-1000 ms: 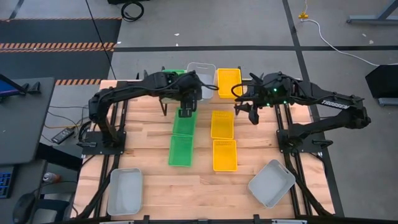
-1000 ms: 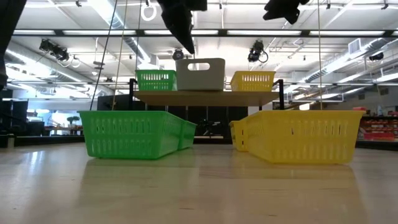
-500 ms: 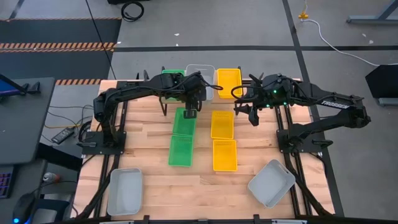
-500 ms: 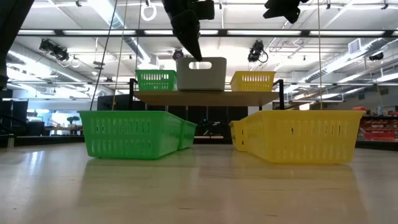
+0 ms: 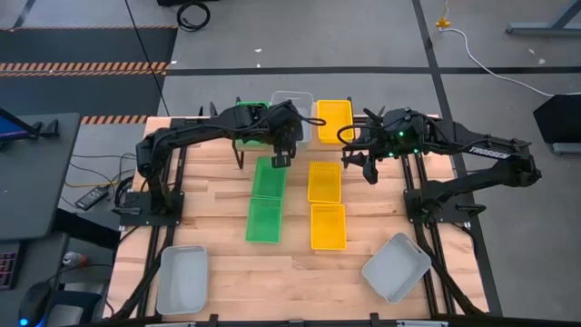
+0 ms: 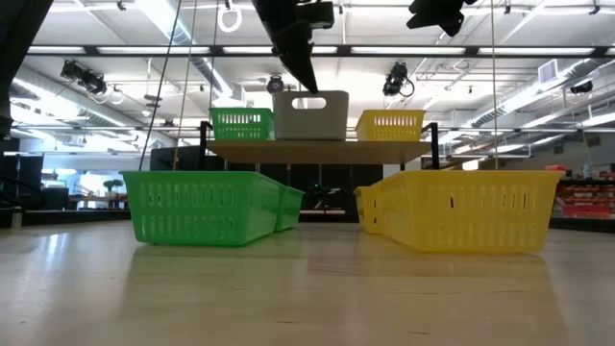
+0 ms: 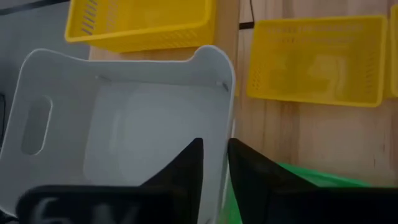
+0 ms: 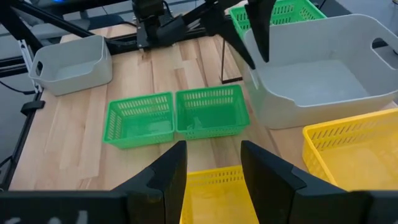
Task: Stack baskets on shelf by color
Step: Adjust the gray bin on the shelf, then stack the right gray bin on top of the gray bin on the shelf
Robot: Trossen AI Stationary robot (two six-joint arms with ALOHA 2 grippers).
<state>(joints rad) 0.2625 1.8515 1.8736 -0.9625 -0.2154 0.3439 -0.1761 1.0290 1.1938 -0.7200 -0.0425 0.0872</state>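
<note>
On the shelf (image 6: 317, 150) at the far edge stand a green basket (image 5: 245, 113), a grey basket (image 5: 292, 107) and a yellow basket (image 5: 333, 116) in a row. Two green baskets (image 5: 266, 198) and two yellow baskets (image 5: 326, 203) lie on the table in front. My left gripper (image 7: 214, 146) is narrowly open at the shelf's grey basket, one finger on each side of its near short wall (image 7: 225, 118). My right gripper (image 5: 367, 171) hangs open above the table, right of the yellow baskets. My left gripper comes from above, pointing down, at the near short wall (image 7: 225, 118) of the grey basket on the shelf. One finger (image 7: 189, 163) is inside the basket and one (image 7: 249, 165) outside. Whether they touch the wall, I cannot tell. The basket stands upright on the shelf.
One grey basket (image 5: 182, 277) lies near the table's near left corner. Another (image 5: 397, 266) sits turned askew near the near right corner. Bare wood shows along the middle of the near edge. The arm bases stand at the left and right edges.
My left gripper has moved only slightly right, close by the grey basket on the shelf. No basket has moved. The right arm has kept still.
</note>
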